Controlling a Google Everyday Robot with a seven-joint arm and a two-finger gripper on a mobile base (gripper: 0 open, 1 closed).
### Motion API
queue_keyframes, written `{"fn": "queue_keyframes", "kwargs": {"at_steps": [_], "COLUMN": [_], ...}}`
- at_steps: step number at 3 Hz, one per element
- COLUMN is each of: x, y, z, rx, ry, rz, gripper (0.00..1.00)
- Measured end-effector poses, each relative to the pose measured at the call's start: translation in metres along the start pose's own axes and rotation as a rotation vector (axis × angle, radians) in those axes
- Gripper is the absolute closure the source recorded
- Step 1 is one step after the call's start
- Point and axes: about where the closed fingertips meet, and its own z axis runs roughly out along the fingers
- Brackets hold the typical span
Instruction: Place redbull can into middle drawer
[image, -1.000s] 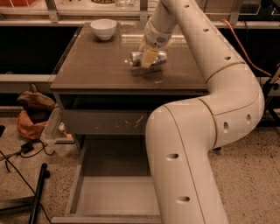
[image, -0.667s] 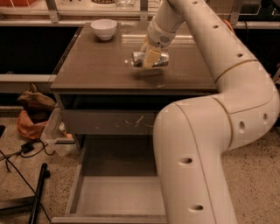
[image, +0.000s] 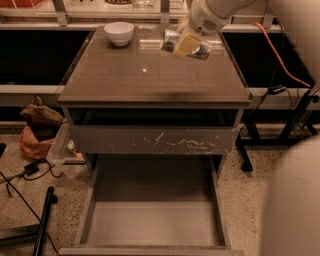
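In the camera view, our gripper hangs over the rear of the cabinet top, its fingers pinching the redbull can, which lies sideways. A white bowl sits to the gripper's left. The middle drawer stands open well below the gripper. We judge the grasp done; carrying, lowering and releasing remain.

Bench: brown glossy top, cabinet w/ drawers below. White bowl upright at rear-left corner. Tool over rear-right of top, fingers clamped on redbull can, can lying sideways; it's lifted clear of the surface. Middle drawer pulled out toward camera, below scratched drawer front.
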Motion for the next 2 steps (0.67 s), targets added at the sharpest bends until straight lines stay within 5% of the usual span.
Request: {"fn": "queue_keyframes", "kwargs": {"at_steps": [1,2], "x": [-0.025,-0.039], "y": [0.026,0.081], "z": [-0.080,-0.102], "rx": [0.134,0.126], "ry": [-0.071,-0.081], "rz": [0.065,0.077], "gripper": [1.00,1.00]}}
